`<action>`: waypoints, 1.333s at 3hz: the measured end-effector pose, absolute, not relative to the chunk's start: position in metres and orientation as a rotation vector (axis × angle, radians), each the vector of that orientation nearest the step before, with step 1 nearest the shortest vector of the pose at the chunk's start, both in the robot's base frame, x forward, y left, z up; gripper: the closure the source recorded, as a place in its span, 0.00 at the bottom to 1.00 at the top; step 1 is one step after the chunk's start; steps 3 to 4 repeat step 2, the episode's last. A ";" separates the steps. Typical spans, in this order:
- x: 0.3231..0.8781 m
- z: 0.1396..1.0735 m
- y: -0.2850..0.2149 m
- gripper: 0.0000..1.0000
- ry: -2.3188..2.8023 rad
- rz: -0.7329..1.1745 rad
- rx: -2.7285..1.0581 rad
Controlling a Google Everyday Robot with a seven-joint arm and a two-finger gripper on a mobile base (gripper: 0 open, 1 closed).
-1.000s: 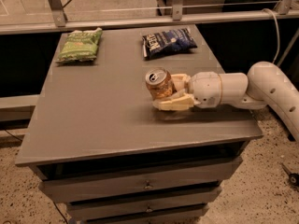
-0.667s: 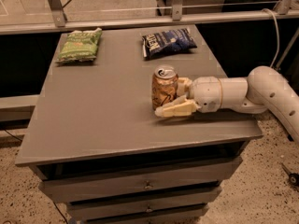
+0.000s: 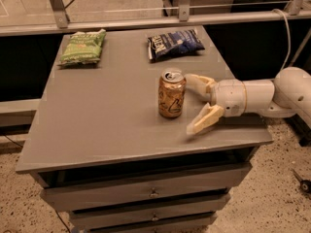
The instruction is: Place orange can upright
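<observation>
The can (image 3: 171, 94) stands upright near the middle of the tabletop (image 3: 97, 120), the pincer (image 3: 190, 103) spread apart just beside it. A green bag (image 3: 82, 46) and a blue bag (image 3: 175, 42) lie well behind.

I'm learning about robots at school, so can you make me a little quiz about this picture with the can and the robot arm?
1. True or false: the can is lying on its side on the table.
2. Pick one. Where is the end effector?
A) beside the can, open
B) shut tight on the can
C) under the table
3. How many chip bags are on the table?

Key:
1. False. The can stands upright, with its pull-tab top facing up.
2. A
3. Two: the green bag and the blue bag, both at the far side.
</observation>
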State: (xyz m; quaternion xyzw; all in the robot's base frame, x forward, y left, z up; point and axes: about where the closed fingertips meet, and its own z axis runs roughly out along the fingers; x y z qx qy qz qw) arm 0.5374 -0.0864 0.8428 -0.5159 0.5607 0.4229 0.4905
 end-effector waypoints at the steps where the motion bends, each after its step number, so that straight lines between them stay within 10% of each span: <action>1: 0.547 0.868 -0.130 0.00 1.391 0.936 -1.267; 4: 0.560 0.923 -0.202 0.00 1.468 0.802 -1.235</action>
